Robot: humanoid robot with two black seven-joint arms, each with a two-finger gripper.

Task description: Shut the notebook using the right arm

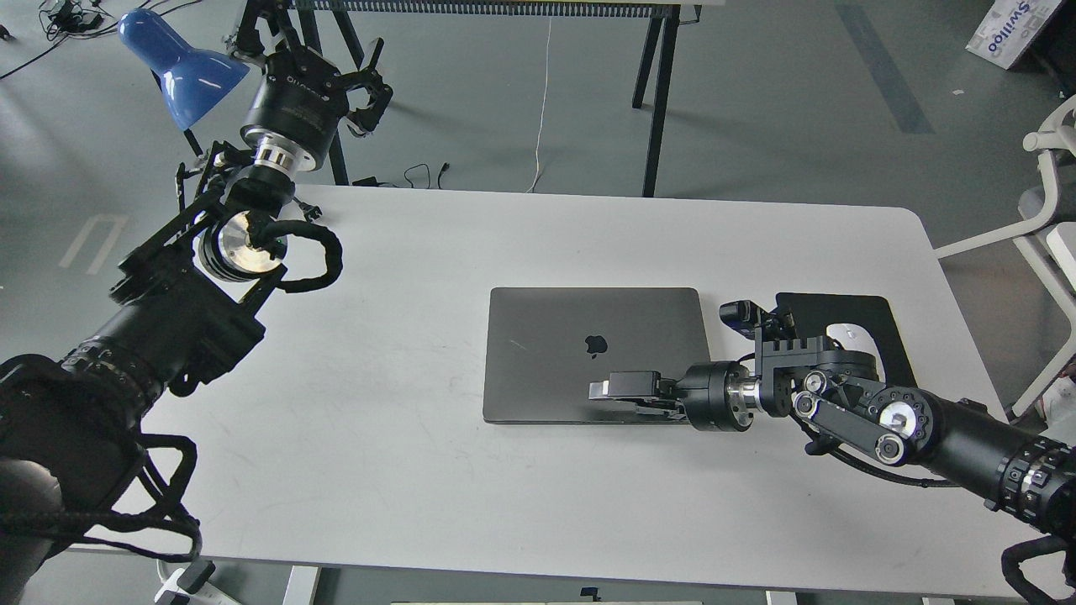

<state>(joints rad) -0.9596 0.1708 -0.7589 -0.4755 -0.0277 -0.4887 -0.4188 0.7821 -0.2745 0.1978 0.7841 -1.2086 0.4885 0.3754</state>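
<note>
The notebook (pixel 546 353) lies flat on the white table (pixel 420 470), its grey lid down and the black apple logo facing up. My right arm (pixel 883 416) comes in from the right, low over the table. Its gripper (pixel 601 390) rests on or just above the front part of the lid, below the logo, with its fingers together and nothing between them. My left gripper (pixel 363 77) is raised beyond the table's far left corner, far from the notebook, with its fingers spread and empty.
A black mouse pad (pixel 883 315) with a white mouse (pixel 845 334) lies right of the notebook, partly hidden by my right arm. A blue lamp (pixel 181 67) stands at the far left beside my left arm. Table legs and cables are behind the table.
</note>
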